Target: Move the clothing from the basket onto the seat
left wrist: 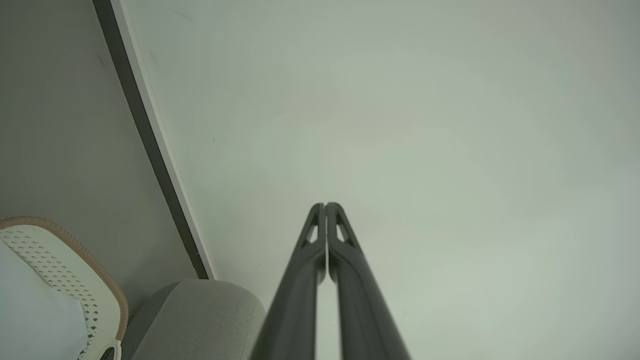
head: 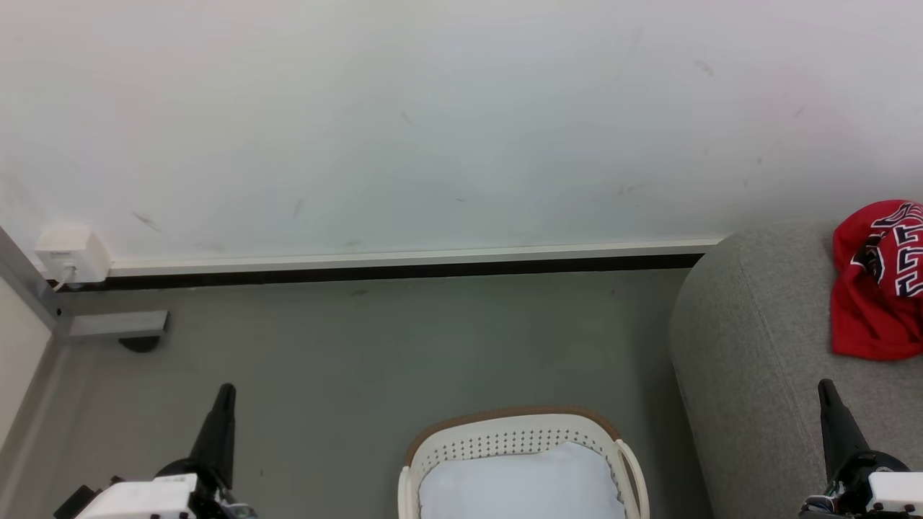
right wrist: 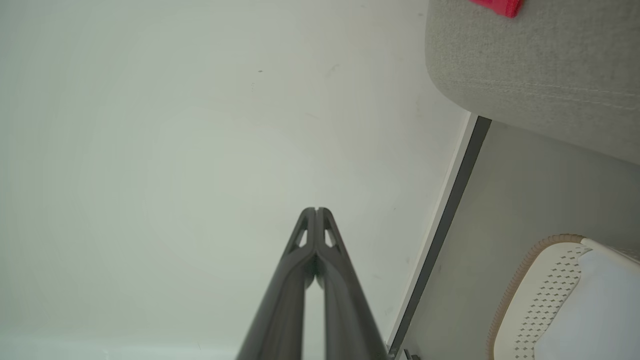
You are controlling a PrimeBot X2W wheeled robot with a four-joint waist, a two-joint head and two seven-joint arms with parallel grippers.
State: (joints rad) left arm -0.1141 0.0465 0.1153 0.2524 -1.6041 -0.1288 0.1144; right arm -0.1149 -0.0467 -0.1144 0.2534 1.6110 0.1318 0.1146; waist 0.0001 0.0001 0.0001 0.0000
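- Two grippers are noted low on either side of the basket (head: 505,414). The left gripper (head: 226,389) is to its left above the floor (head: 375,346), and the right gripper (head: 824,383) is to its right above the seat (head: 750,346). On each, the fingers are pressed together with nothing between them.
- One red bundle of the clothing (head: 869,317), with block numerals, lies on the seat, well to the right of the basket and beyond it. It is touched by neither gripper.
- Inside the basket a pale bluish-white mass (head: 519,483) is seen, and no red fabric is visible there. Whether it is a garment, a cushion or a liner cannot be told.
- The transfer is judged done or nearly done. The basket's near half is cut off by the head view's lower edge, so the whole interior should be inspected before closing.
- If fabric is to be lifted, the fingers should be opened before descent. The descent should be kept inside the rim, and a raised fold pinched rather than the perforated wall.
- Any lifted item should be raised clear of the basket's rim so the basket is not dragged. It should be released beside the red bundle, not on the rounded arm nearest the basket, where it is judged liable to slide off.
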